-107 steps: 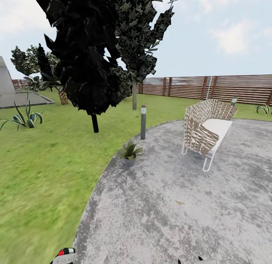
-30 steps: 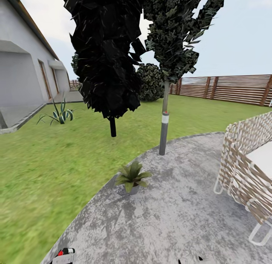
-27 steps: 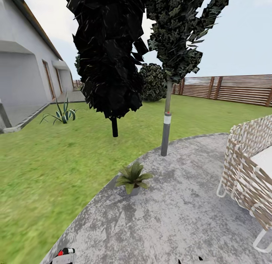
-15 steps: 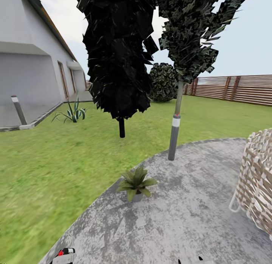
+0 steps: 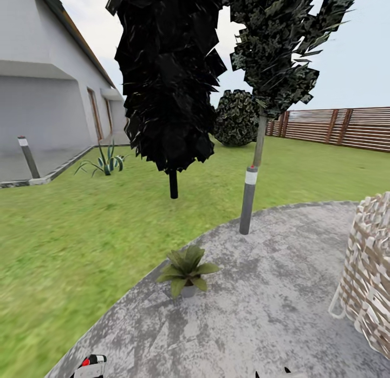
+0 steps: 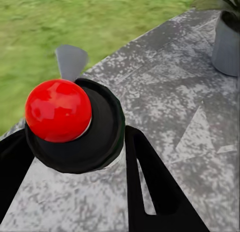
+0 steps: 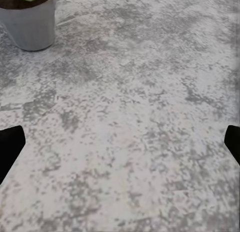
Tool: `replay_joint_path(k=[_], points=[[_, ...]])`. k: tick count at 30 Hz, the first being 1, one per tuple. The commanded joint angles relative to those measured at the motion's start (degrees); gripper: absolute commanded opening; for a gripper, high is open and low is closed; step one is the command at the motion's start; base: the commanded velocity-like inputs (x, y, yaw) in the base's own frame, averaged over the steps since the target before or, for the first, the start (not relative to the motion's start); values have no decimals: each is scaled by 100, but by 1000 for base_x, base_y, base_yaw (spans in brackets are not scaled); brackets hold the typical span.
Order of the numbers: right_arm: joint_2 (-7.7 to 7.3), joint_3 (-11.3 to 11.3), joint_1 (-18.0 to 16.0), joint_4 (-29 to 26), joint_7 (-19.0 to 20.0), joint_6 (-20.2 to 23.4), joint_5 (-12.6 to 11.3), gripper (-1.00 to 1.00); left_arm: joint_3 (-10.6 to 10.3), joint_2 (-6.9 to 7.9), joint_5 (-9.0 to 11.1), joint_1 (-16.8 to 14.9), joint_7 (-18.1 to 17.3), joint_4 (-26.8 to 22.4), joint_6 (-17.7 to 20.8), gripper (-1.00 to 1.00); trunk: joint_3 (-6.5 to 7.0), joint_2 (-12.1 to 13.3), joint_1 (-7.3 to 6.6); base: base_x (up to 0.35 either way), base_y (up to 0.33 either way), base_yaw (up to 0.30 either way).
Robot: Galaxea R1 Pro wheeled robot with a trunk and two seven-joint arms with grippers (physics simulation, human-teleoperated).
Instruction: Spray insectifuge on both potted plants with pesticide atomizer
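The pesticide atomizer (image 6: 75,124), a dark round bottle capped by a glossy red ball, sits pinched between the left gripper's (image 6: 75,157) black fingers, long axis toward the wrist camera, near the potted plant (image 5: 185,268) on the paved patch (image 5: 260,313), while the right gripper's (image 7: 120,142) jaws are spread.

I am seeing no readable text, labels, brands, numbers or signs on anything in these views right now.
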Motion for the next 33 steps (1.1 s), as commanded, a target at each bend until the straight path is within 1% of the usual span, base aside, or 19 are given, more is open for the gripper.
replay_joint_path(k=[1, 8, 11, 17, 21, 24, 26, 28, 29, 31, 32, 33], points=[[-3, 26, -3, 2, -3, -16, -1, 100, 48, -2, -57, -5, -30, 2, -20, -100, -6, -2, 2, 298, -145, 0], [1, 26, -3, -2, -7, -20, -4, 100, 49, -1, -56, -5, -33, 6, -20, -100, -6, -2, 2, 307, -128, 0], [2, 31, -3, -9, -3, -20, -2, 100, 47, -1, -53, -5, -26, 9, -20, -100, -6, -2, 2, 198, -89, 52], [5, 35, -3, -10, -7, -20, -2, 100, 43, -4, -58, -5, -44, -4, -20, -100, -6, -2, 2, 48, -19, 215], [6, 41, -3, -12, 1, -18, 8, 100, -8, 3, -84, -10, -65, -60, -10, -100, -6, -2, 2, 6, -3, 83], [0, 142, -3, -33, 15, -9, 102, 100, -32, 27, -124, -37, -146, -74, 15, -100, -6, -2, 2, 2, -1, 20], [-5, 381, -12, -121, 21, 14, 377, 100, -82, 57, -228, -65, -405, -76, 36, -100, -6, -2, 2, 1, 0, 8], [-20, 609, -17, -353, 24, 76, 788, 100, -128, 160, -424, -81, -838, -82, 59, -100, -6, -2, 2, 0, 0, 3], [-25, 645, -18, -430, 25, 102, 901, 100, -135, 195, -480, -85, -967, -87, 63, -100, -6, -2, 2, 0, 0, 2], [-43, 731, -23, -767, 38, 267, 1345, 100, -150, 360, -737, -136, -1572, -99, 92, -100, -6, -2, 2, 0, 0, 1], [-48, 753, -25, -941, 81, 392, 1555, 100, -155, 446, -891, -220, -1932, -101, 138, -100, -6, -2, 2, 0, 0, 0], [-49, 761, -26, -1031, 125, 465, 1655, 100, -158, 485, -975, -274, -2123, -101, 176, -100, -6, -2, 2, 0, 0, 0]])
